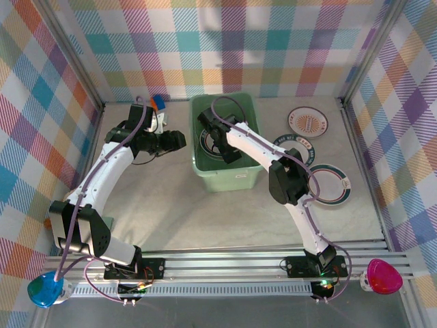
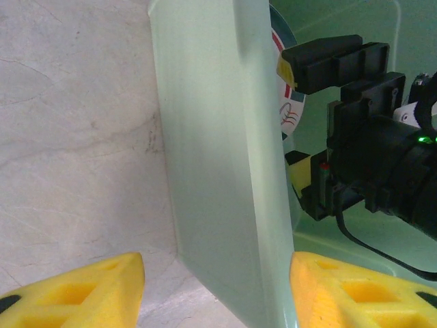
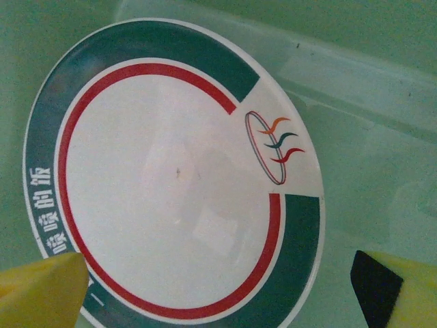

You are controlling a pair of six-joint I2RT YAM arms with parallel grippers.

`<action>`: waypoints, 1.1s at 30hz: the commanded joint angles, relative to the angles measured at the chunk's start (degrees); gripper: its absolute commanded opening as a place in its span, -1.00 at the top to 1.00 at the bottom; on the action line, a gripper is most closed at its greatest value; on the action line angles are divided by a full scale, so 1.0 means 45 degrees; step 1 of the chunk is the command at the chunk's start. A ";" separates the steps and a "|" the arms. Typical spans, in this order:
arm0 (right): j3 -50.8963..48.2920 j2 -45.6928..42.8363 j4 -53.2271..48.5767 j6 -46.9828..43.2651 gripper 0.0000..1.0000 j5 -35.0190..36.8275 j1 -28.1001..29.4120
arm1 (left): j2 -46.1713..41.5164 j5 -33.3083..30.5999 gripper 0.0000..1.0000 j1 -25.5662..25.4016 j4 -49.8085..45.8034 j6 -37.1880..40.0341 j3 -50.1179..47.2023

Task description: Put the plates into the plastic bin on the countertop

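Nearest, the aluminium rails [image 1: 225, 263] carried both arm bases, with a teal dome [image 1: 42, 288] at the left end and a pink dome [image 1: 382, 275] at the right. Beyond them lay the countertop [image 1: 171, 212], flat, beige and faintly veined like stone.

The plastic bin [image 1: 235, 179] sat mid-counter: a pale mint tub, smooth and slightly glossy, with rounded corners and a flared rim. The left gripper [image 2: 218, 280] was outside its left wall, yellow fingers [image 2: 82, 287] apart (whether the inner one touched the wall could not be told). The right gripper [image 3: 218, 294] reached down inside the tub, jaws spread wide and holding nothing, one to either side of the plate in the bin [image 3: 177, 184]. That plate was round and shiny, white in the middle, ringed in red, then banded in dark teal with white characters and a small oval emblem of red and teal strokes.

Right of the tub three more plates rested on the counter, well apart from it: a teal-rimmed plate [image 1: 334, 186] nearest, a dark-rimmed plate [image 1: 290, 142] partly under the right arm, and an orange-patterned plate [image 1: 307, 121] farthest. At the back left sat a small blue and orange thing [image 1: 158, 102], too small to name, below the plaid walls [image 1: 225, 48]
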 commanded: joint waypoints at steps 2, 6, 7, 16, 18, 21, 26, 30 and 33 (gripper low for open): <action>-0.0474 -0.1589 0.0628 -0.1402 -0.98 -0.0088 -0.0001 | -0.0460 0.0200 -0.16 0.0124 -0.0104 -0.0165 -0.0015; -0.1101 -0.2421 0.1283 -0.2138 -0.98 -0.0050 0.0002 | -0.0575 0.0286 -0.16 0.0125 0.0022 -0.0337 -0.0031; -0.1285 -0.2630 0.1560 -0.2391 -0.98 -0.0114 0.0002 | -0.0605 0.0311 -0.16 0.0115 0.0075 -0.0401 -0.0051; -0.2696 -0.5061 0.3719 -0.5624 -0.98 -0.0456 0.0117 | -0.0977 0.0350 -0.16 0.0103 0.0272 -0.0697 -0.0058; -0.3391 -0.6000 0.4292 -0.6647 -0.98 -0.0402 0.0119 | -0.1128 0.0375 -0.16 0.0096 0.0354 -0.0846 -0.0095; -0.4846 -0.7731 0.5520 -0.8559 -0.98 -0.0465 0.0102 | -0.1384 0.0360 -0.16 0.0052 0.0418 -0.0993 -0.0160; -0.7928 -1.0982 0.6274 -1.0352 -0.99 -0.1010 -0.0622 | -0.2069 0.0166 -0.16 -0.0136 0.0419 -0.1152 -0.0393; -1.0635 -1.3950 0.5972 -1.0505 -0.89 -0.1688 -0.2269 | -0.2512 -0.0103 -0.16 -0.0336 0.0361 -0.1240 -0.0652; -1.2426 -1.6059 0.5356 -1.0442 -0.81 -0.2714 -0.4196 | -0.2759 -0.0346 -0.16 -0.0477 0.0370 -0.1429 -0.0829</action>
